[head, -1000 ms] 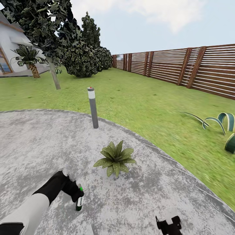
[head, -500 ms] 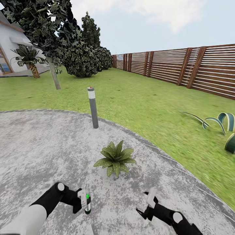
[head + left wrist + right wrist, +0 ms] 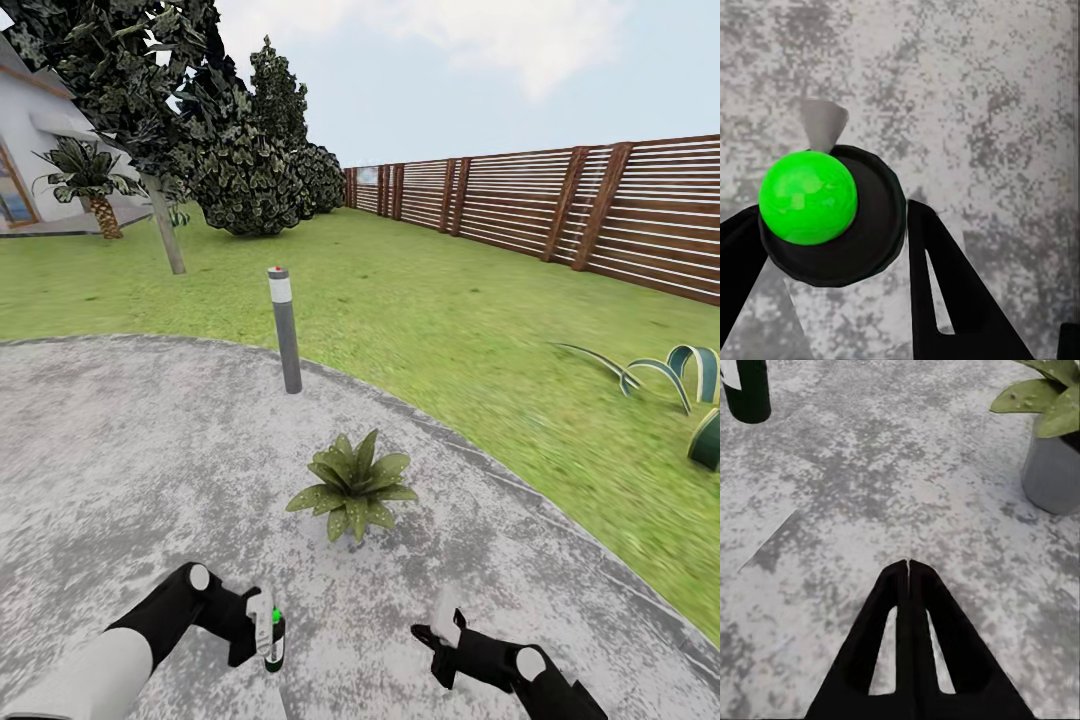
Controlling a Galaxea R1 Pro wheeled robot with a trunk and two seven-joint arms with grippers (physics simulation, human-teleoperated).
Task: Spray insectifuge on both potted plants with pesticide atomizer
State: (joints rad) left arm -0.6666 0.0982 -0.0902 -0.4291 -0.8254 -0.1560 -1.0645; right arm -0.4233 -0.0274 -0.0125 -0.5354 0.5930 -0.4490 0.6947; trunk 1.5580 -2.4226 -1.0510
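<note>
Pincer on my left (image 3: 268, 632) clamps the pesticide atomizer (image 3: 274, 640), a dark bottle with a bright green cap (image 3: 808, 196), low in the frame's lower left above the grey patio (image 3: 120, 450). My right pincer (image 3: 440, 630) sits at the lower right, its fingers (image 3: 907, 615) pressed together on nothing. One potted plant (image 3: 352, 485) stands on the paving at the frame's centre, between and beyond both arms; its grey pot (image 3: 1054, 472) shows near my right pincer. Lawn (image 3: 450, 320) and wooden fence (image 3: 560, 205) fill the upper right.
</note>
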